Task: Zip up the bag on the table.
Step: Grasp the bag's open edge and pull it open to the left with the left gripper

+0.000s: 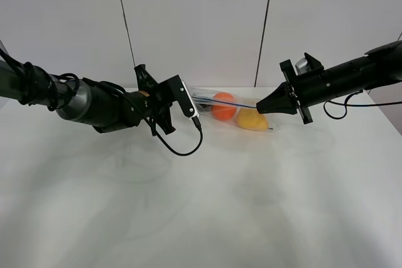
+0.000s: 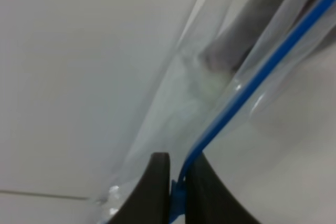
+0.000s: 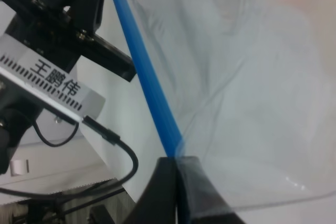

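two hands (image 2: pixel 177 186) (image 3: pixel 178 179), one bag (image 1: pixel 242 110), one table (image 1: pixel 201 218)

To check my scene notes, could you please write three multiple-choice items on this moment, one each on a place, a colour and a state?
1. Where is the bag?
A. Held between the left gripper and the right gripper.
B. Held by one gripper alone.
C. Lying apart from both grippers.
2. What colour is the zip strip?
A. Red.
B. Green.
C. Blue.
3. How is the right gripper?
A. Wide open.
B. Shut on the zip strip.
C. Out of view.
Answers:
1 A, the exterior view shows a gripper at each end.
2 C, both wrist views show it blue.
3 B, its fingers pinch the strip.
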Motion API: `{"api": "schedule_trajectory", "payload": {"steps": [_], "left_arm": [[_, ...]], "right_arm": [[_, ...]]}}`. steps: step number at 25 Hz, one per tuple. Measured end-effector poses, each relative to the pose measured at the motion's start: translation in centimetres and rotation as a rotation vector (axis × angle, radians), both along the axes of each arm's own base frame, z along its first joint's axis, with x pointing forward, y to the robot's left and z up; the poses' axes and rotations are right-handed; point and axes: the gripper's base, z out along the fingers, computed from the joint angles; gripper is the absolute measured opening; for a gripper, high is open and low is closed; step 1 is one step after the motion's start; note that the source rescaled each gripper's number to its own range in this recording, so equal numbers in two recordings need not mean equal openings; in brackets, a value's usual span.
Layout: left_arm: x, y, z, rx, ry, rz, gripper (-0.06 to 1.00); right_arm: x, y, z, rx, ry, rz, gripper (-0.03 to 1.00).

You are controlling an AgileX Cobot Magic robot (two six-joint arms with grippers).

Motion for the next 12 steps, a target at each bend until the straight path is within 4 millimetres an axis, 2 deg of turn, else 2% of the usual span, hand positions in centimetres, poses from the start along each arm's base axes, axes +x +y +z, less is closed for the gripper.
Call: {"api": "schedule_trajectory", "payload": {"steps": [5,12], "left_arm": [[0.9,2.3,0.0,-0.004,0.003,0.061,0.0],[0.9,2.5,-0.1,-0.001,0.009,0.06,0.0]], "right_arm": [[-0.1,0.0,-0.1,-0.009,0.002,0.008,0.0],[0.0,0.0,0.0,-0.002,0.001,0.001,0.0]]}}
